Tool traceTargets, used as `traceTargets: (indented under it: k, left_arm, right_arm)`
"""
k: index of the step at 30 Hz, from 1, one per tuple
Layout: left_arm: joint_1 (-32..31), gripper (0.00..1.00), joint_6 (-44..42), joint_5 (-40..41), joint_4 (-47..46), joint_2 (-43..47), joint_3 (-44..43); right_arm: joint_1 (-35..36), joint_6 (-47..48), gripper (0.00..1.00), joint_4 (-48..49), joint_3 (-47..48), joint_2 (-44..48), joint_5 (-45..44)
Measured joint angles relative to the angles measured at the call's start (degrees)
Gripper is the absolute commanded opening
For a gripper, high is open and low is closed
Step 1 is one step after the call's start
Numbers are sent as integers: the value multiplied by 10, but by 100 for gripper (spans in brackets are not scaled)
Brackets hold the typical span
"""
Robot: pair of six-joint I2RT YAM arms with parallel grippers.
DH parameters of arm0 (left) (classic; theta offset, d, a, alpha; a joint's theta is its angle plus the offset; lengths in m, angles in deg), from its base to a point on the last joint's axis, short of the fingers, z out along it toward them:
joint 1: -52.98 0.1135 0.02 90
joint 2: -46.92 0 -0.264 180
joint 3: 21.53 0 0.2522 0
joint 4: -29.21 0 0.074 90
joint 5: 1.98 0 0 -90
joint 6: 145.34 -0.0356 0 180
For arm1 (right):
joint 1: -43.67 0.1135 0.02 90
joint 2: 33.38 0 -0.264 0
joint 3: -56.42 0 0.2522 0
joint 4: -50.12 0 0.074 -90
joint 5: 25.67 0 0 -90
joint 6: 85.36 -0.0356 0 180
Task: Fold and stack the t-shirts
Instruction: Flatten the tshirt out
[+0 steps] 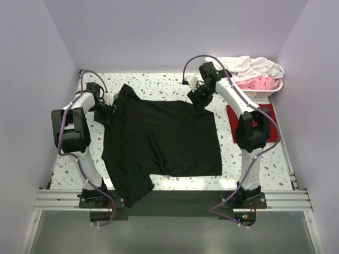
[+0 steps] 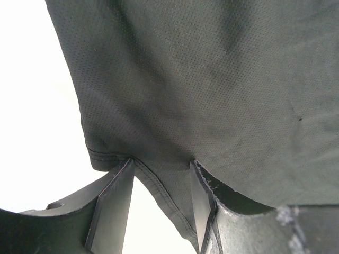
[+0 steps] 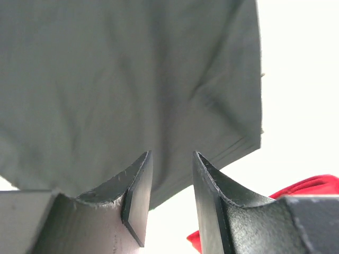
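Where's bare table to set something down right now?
Free: the far strip of table behind the black shirt, between the left gripper and right gripper; and the near right corner, below the red shirt. The gap between the two shirts is narrow. Crowded: far right corner, filled by the tub.

A t-shirt (image 1: 164, 140) lies spread across the middle of the table (image 1: 159, 82), with the left gripper (image 1: 107, 110) at its far left corner and the right gripper (image 1: 199, 100) at its far right corner. A second t-shirt (image 1: 232, 120) lies to its right. Behind that, in the far right corner, a tub (image 1: 276, 88) holds cloths (image 1: 249, 69).
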Motion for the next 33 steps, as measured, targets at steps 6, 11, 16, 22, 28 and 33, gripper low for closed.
traceTargets:
  k: [6, 11, 16, 22, 28, 33]
  left_arm:
    - [0, 53, 0, -1, 0, 0, -3]
    - [0, 54, 2, -1, 0, 0, -3]
    - [0, 54, 5, 1, 0, 0, -3]
    - [0, 54, 7, 2, 0, 0, -3]
    - [0, 54, 7, 6, -1, -7, -9]
    - [0, 45, 7, 10, -1, -16, -17]
  right_arm:
    - [2, -66, 41, 37, 97, -87, -30]
    - [17, -86, 45, 52, 74, -128, -66]
    - [38, -93, 43, 82, 39, -131, -110]
    - [40, -82, 27, 113, 28, -137, -156]
    - [37, -55, 3, 139, 17, -143, -202]
    - [31, -32, 0, 144, 22, -144, -224]
